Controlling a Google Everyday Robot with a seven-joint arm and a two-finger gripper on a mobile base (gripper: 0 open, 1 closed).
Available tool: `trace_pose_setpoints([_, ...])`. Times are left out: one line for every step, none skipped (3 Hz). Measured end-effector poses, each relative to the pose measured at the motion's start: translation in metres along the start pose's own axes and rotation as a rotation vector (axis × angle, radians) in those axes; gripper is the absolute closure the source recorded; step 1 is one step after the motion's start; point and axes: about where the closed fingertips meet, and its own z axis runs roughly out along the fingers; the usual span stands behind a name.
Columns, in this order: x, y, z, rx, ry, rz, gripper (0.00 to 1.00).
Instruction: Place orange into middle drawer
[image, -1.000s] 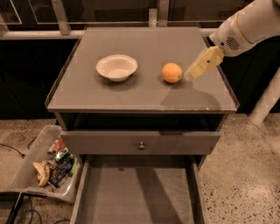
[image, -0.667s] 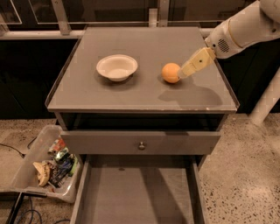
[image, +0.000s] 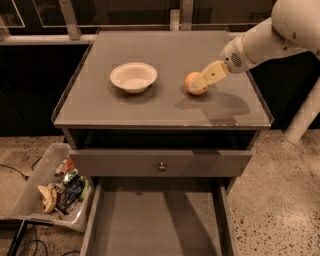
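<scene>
**Arm reaching in from the right**

The white arm (image: 282, 27) stretches up and to the right of the tan end effector (image: 202, 81). The end effector slopes down and leftward from the round wrist (image: 238, 55) just behind it.

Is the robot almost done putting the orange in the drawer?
Not yet, it's near the start. Done: the middle drawer is pulled open. In hand: the gripper is right at the orange, which sits on the cabinet top to the right of the white bowl. Left: lift the orange, carry it down and set it in the drawer.
</scene>
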Motion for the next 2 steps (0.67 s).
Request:
trace_pose_setpoints([0.001, 0.000, 0.021, 0.003, 0.015, 0.010, 0.00])
trace_pose_setpoints([0.007, -0.002, 0.039, 0.013, 0.044, 0.018, 0.00])
